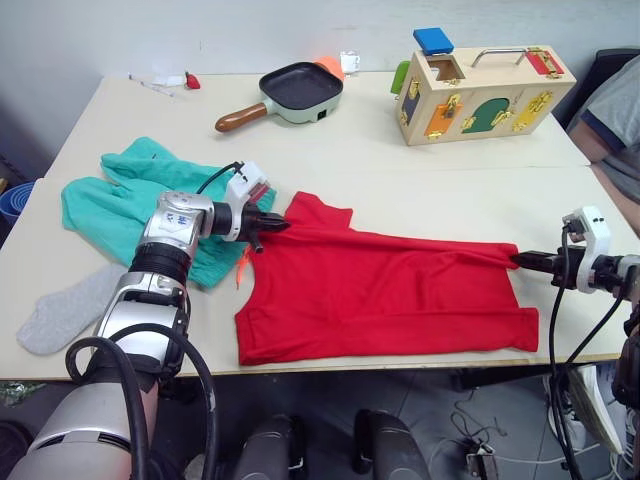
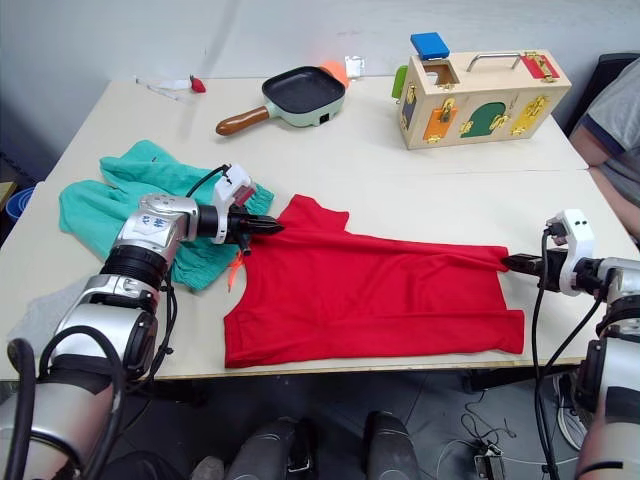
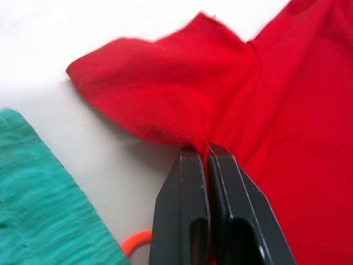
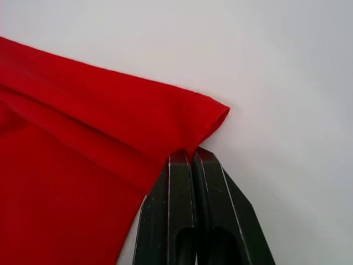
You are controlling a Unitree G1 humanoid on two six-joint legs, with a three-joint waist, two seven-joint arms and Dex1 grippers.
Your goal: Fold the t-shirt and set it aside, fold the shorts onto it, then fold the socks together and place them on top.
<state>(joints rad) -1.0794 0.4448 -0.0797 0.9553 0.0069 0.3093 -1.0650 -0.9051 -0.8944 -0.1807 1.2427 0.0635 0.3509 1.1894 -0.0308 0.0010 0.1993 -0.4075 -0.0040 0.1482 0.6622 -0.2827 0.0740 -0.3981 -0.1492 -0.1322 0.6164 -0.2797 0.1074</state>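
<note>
Crosswise, the t-shirt (image 1: 385,295) lies stretched left-right, left tool (image 1: 283,224) and right tool (image 1: 516,261) each clamping an end.

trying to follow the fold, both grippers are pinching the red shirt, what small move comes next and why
Probably lift both ends together and carry that far edge toward the near hem. The left gripper and right gripper are each shut on the t-shirt, which lies stretched flat between them.

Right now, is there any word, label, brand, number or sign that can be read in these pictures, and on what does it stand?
None can be read.
A small dark marking sits on the left arm's silver casing, too small to read.
The t-shirt, shorts and wooden box show no print.
</note>
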